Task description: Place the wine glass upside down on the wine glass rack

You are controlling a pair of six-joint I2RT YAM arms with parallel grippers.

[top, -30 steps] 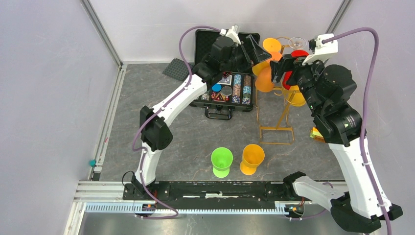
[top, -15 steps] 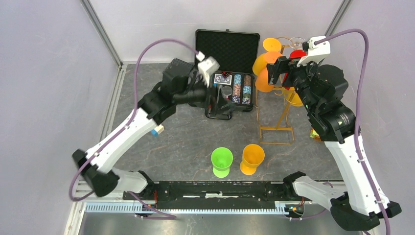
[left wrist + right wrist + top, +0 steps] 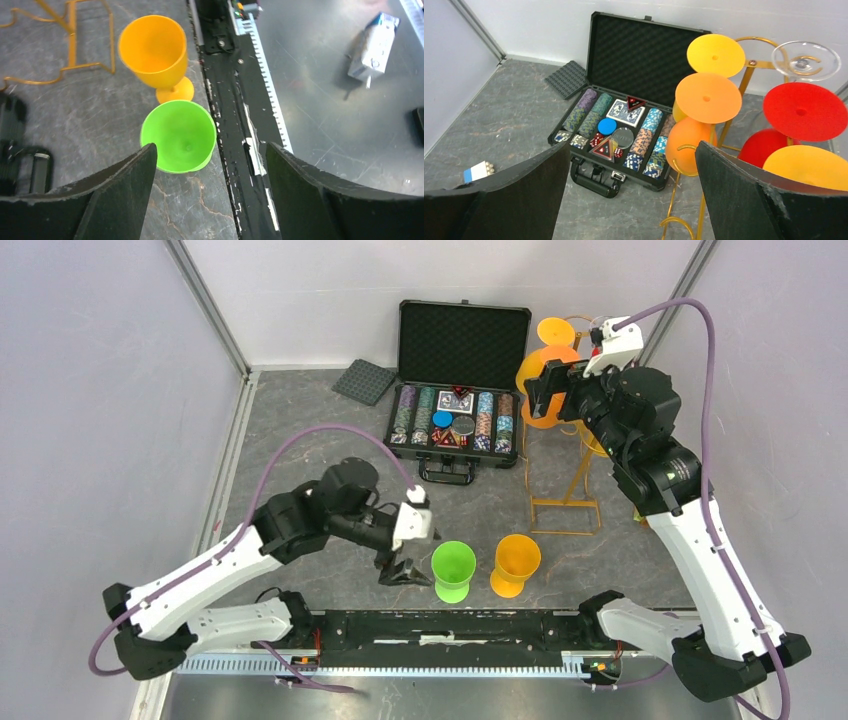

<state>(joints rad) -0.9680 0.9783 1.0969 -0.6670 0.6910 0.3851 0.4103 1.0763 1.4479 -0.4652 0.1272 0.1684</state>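
Overhead view: left hand (image 3: 405, 565) sits low near the surface's (image 3: 330, 440) front edge, just left of the green glass (image 3: 452, 570), which stands upright beside an orange glass (image 3: 515, 563). Farther back on the right stands the rack (image 3: 566, 510), next to an open chip case (image 3: 455, 390); the right hand (image 3: 545, 390) is raised by the rack's top.

Left wrist view: fingers spread wide, released, with the green glass just beyond them.

Right wrist view: fingers wide apart, grasping nothing, facing the hung glasses (image 3: 706, 97), which are upside down on the rack.
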